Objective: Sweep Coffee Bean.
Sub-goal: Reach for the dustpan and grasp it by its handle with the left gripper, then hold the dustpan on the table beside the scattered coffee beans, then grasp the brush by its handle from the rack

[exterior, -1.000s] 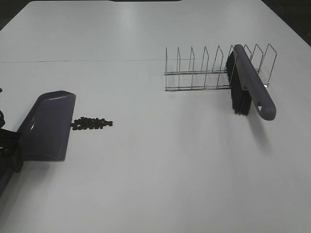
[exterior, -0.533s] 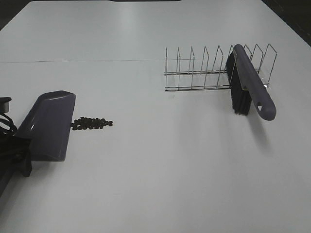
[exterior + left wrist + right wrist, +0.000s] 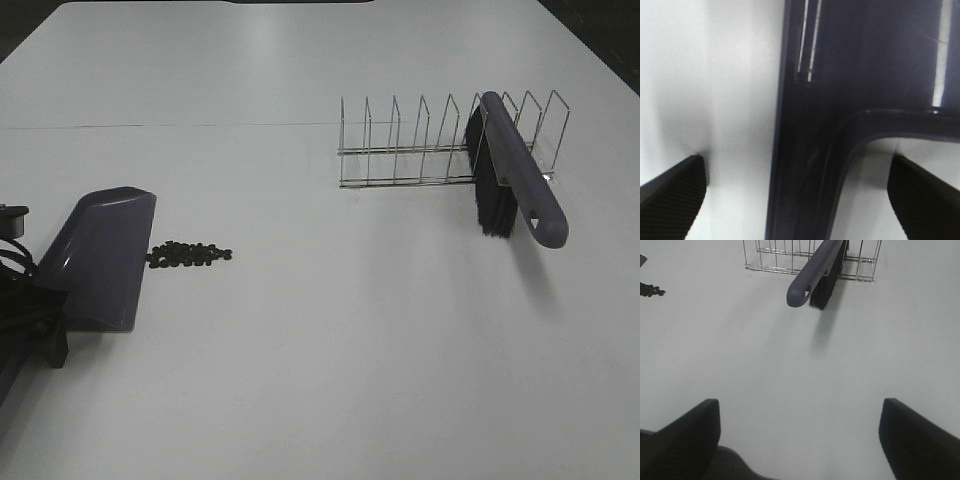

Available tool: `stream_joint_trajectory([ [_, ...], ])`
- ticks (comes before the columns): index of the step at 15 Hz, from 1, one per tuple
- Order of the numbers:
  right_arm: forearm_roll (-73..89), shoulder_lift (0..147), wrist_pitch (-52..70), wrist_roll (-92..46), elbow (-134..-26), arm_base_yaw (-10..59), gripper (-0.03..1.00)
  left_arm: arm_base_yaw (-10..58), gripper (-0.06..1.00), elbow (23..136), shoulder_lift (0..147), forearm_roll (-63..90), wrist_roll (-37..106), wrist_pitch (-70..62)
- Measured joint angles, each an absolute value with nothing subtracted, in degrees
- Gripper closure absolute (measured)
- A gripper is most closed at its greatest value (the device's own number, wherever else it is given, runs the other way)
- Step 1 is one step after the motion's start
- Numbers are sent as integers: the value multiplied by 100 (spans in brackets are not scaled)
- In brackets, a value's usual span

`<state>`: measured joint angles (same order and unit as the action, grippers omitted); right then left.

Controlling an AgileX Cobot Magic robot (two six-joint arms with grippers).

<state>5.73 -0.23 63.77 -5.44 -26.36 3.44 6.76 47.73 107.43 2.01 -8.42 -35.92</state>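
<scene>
The coffee beans (image 3: 188, 254) lie in a small dark cluster on the white table, right of the purple dustpan's (image 3: 98, 252) front lip; they also show in the right wrist view (image 3: 650, 290). My left gripper (image 3: 45, 325) is open at the dustpan's handle (image 3: 805, 150), which lies between the spread fingers (image 3: 670, 195) without touching them. The purple brush (image 3: 515, 180) with black bristles leans in a wire rack (image 3: 420, 150) at the back right. My right gripper (image 3: 800, 440) is open and empty, well short of the brush (image 3: 815, 270), and is out of the exterior view.
The wire rack (image 3: 860, 262) has several upright dividers, and the brush handle sticks out of it toward the front. A faint seam (image 3: 170, 125) runs across the table behind the dustpan.
My left gripper has moved in from the left edge over the dustpan's handle. The dustpan, beans, brush and rack have not moved.
</scene>
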Motion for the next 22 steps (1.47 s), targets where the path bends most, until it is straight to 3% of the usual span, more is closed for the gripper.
stream_joint_trajectory([
  [4,573,-23,6360,-516,-2641,344,21,688,24,4773,10743,201,-859,-3587],
  [5,539,-23,6240,-390,-2687,344,21,688,33,4773,10749,201,-859,-3610],
  [6,344,46,5959,92,-2888,344,22,688,59,4773,10749,189,-859,-3621],
  [10,0,1501,5896,550,-3718,344,22,688,61,4773,10749,138,-882,-3633],
  [16,0,5191,5936,567,-6497,344,22,688,61,4773,10749,80,-882,-3673],
  [17,0,6663,6222,550,-7586,344,22,688,61,4773,10749,63,-882,-3701],
  [22,-241,9053,6646,510,-9093,344,22,688,61,4784,10749,57,-882,-3718],
])
